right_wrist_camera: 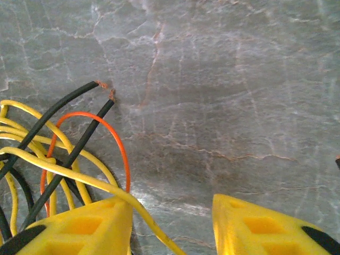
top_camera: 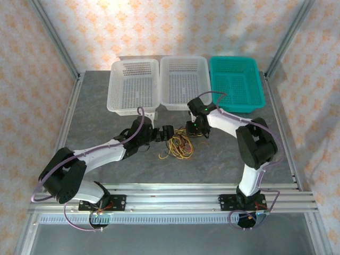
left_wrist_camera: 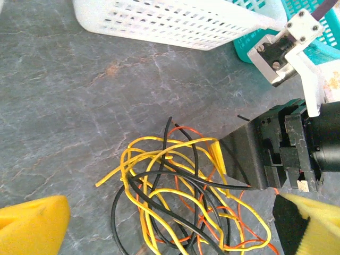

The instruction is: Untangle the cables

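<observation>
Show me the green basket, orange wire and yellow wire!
green basket [top_camera: 236, 85], top external view, mesh floor.
orange wire [right_wrist_camera: 82, 113], right wrist view, loop's top.
yellow wire [right_wrist_camera: 79, 178], right wrist view, middle stretch.

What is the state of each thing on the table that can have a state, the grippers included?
cables, tangled in one pile on the table
left gripper, open, beside the pile
right gripper, open, at the pile's edge
left white basket, empty
middle white basket, empty
teal basket, empty
</observation>
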Controlling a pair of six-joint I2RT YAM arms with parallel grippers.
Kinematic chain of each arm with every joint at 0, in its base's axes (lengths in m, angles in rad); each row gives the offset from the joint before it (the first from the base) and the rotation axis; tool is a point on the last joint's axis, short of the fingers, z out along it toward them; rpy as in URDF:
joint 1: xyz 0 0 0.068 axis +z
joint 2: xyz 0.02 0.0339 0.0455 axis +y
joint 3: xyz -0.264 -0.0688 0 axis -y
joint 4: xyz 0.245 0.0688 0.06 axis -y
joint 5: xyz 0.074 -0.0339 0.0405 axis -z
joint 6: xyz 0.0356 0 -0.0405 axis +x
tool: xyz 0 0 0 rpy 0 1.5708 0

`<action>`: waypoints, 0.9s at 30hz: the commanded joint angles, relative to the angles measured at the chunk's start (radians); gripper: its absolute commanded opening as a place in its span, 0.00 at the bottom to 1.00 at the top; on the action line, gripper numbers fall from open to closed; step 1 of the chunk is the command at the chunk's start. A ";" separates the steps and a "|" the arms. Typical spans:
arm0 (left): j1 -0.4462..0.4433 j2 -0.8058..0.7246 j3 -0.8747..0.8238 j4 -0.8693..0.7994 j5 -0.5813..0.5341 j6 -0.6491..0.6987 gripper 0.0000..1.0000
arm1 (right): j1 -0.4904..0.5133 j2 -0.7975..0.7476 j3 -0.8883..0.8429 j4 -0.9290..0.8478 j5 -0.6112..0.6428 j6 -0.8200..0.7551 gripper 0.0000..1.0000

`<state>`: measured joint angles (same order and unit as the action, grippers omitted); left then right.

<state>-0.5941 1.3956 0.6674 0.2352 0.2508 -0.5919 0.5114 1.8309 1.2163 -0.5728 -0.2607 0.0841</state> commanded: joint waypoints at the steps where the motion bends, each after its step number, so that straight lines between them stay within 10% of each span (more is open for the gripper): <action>1: 0.014 -0.037 -0.034 0.048 0.021 0.027 0.99 | -0.002 0.009 0.039 -0.075 -0.027 -0.035 0.46; 27: 0.013 0.033 -0.009 0.113 0.009 -0.040 0.99 | -0.002 -0.043 0.048 -0.234 0.015 -0.057 0.30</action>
<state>-0.5842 1.4166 0.6247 0.3454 0.2554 -0.6285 0.5114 1.8240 1.2507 -0.7803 -0.2710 0.0299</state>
